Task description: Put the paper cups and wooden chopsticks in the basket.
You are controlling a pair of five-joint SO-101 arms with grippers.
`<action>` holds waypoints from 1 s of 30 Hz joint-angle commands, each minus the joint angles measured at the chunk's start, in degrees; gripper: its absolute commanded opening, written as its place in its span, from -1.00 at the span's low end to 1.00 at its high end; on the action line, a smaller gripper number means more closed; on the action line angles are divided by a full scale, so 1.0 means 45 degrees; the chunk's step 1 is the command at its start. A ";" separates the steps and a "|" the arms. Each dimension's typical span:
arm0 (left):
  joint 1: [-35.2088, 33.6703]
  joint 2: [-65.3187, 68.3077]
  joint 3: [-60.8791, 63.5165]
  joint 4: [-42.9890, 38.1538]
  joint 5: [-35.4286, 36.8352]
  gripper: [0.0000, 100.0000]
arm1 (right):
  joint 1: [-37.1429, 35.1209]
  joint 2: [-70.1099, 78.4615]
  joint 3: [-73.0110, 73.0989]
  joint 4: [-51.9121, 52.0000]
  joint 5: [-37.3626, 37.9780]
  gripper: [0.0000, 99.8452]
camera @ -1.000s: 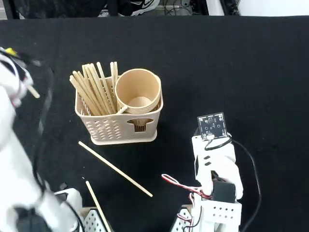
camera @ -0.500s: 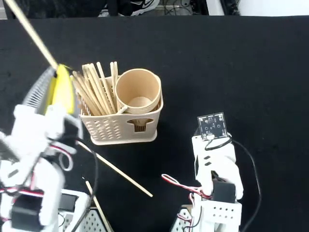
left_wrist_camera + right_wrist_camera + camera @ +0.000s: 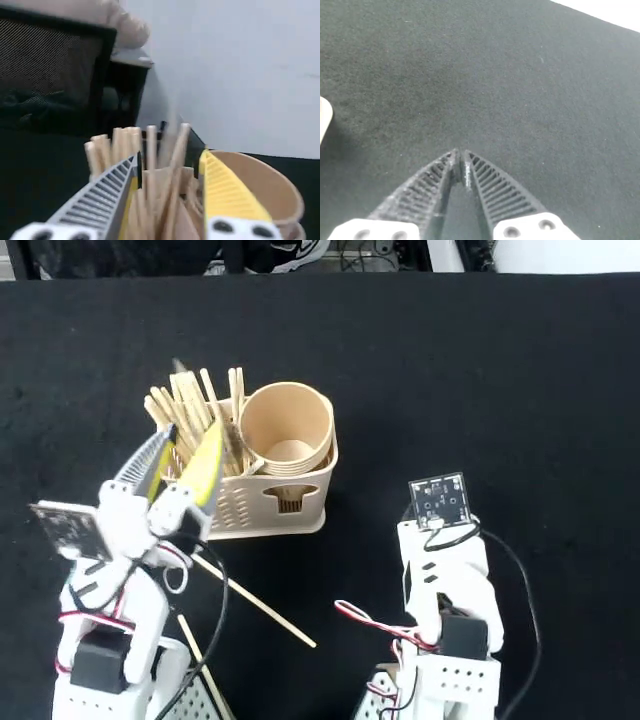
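The left tool [image 3: 193, 432] hangs right over the basket [image 3: 250, 510], above the compartment farther from the cups, with its grey and yellow jaws spread wide and nothing pinched between them as far as the left wrist view shows. Directly under the jaws stands the bundle of wooden chopsticks [image 3: 190, 400], upright and leaning in the basket; one stick in that bundle is blurred, and I cannot tell whether it touches the tool. In the basket's other compartment sit the paper cups [image 3: 285, 425], nested one inside another, mouth up. The cups look done, and the step in hand is the chopsticks. Two are not yet in: a loose chopstick [image 3: 255, 602] lies slantwise on the black tabletop [image 3: 500, 390] just beside the basket's wall that faces the arms, and a second chopstick [image 3: 195, 645] lies farther from the basket, close by the left arm's base. The next move probably calls for lifting the spread tool clear of the bundle without dragging sticks out, lowering it to the nearer loose chopstick and closing across its thin shaft. The right tool [image 3: 460, 162] rests well away from the basket, low over bare tabletop, its jaws pressed together on nothing.
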 commanded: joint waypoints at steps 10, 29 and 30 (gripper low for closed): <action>-0.6828 0.2696 -0.7512 0.4474 0.0547 -0.56 | -0.0137 -0.0440 -0.0049 -0.0156 0.0078 -0.97; -1.3744 1.9868 -1.3021 0.3868 -0.6232 -0.56 | -0.0137 -0.0440 -0.0049 -0.0156 0.0078 -0.97; -1.3763 2.0825 -1.3665 0.3888 -0.6271 -0.56 | -0.0137 -0.0440 -0.0049 -0.0156 0.0078 -0.97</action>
